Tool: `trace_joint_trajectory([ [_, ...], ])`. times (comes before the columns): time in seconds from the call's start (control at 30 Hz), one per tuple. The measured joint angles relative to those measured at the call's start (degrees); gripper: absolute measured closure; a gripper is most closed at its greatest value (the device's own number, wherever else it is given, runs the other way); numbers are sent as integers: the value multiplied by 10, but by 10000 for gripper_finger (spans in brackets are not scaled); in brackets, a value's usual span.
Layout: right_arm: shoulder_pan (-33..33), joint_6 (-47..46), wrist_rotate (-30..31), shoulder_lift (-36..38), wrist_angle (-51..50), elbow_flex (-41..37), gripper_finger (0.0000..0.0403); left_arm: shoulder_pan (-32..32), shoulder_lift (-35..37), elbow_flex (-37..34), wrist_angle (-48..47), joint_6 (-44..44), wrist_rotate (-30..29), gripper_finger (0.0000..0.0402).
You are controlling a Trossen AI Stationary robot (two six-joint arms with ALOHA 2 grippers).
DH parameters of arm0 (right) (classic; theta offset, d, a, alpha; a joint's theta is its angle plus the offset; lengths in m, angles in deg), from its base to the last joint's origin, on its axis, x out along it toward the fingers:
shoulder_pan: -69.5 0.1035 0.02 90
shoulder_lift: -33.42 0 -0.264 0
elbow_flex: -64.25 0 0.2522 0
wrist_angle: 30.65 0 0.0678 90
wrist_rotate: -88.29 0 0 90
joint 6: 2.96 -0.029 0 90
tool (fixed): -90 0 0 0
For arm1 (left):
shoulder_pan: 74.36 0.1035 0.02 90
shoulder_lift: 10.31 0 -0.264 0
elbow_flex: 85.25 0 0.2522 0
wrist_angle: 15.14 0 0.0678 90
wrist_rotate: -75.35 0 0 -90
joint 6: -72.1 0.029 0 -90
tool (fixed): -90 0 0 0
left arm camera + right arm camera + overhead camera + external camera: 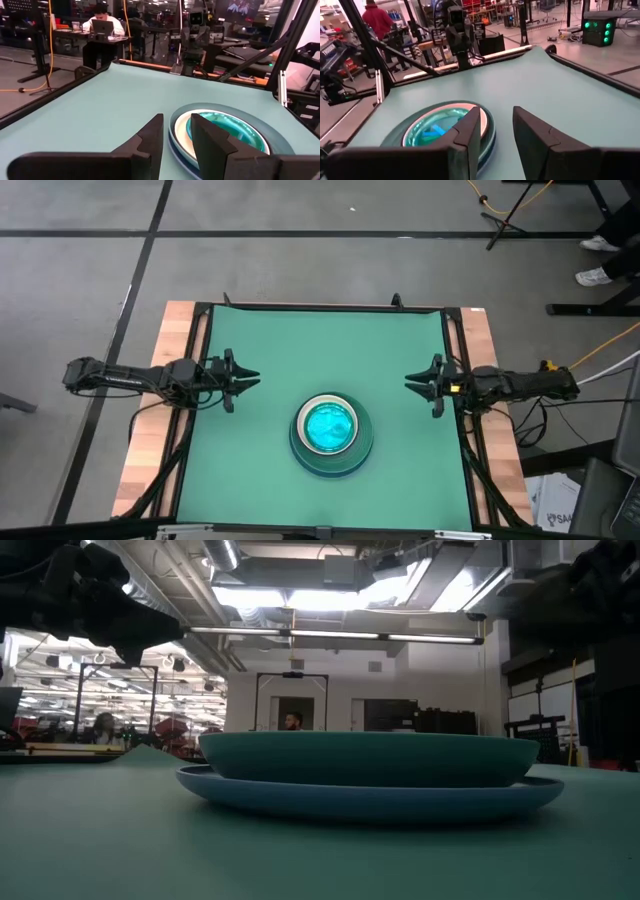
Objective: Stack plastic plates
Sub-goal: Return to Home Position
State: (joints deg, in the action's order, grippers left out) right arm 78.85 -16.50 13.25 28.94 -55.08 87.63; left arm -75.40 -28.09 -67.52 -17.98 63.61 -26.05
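Plates (332, 435) stacked in one pile on the worktop (270, 340); we see left gripper (250, 378) left of the pile, right gripper (410, 380) right of it, both clear, jaws apart.

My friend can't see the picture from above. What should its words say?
A stack of round plastic plates, a see-through cyan plate on top, sits on a green table mat. The left gripper and right gripper are open on either side.

glossy plastic plates (331, 430), perhaps cloth mat (300, 350)
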Motion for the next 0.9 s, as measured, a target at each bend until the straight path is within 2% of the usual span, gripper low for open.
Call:
trace_joint_trajectory([
  [0.2,0,11,-6,0,84,-72,297,0,3,-14,4,-2,0,310],
  [0.43,0,49,-26,3,124,-76,297,0,14,-36,26,-4,-2,310],
  [0.7,0,54,-36,4,120,-76,297,0,19,-36,25,-2,-1,310],
  [0.9,0,63,-61,4,117,-76,297,0,46,-36,24,2,29,310],
])
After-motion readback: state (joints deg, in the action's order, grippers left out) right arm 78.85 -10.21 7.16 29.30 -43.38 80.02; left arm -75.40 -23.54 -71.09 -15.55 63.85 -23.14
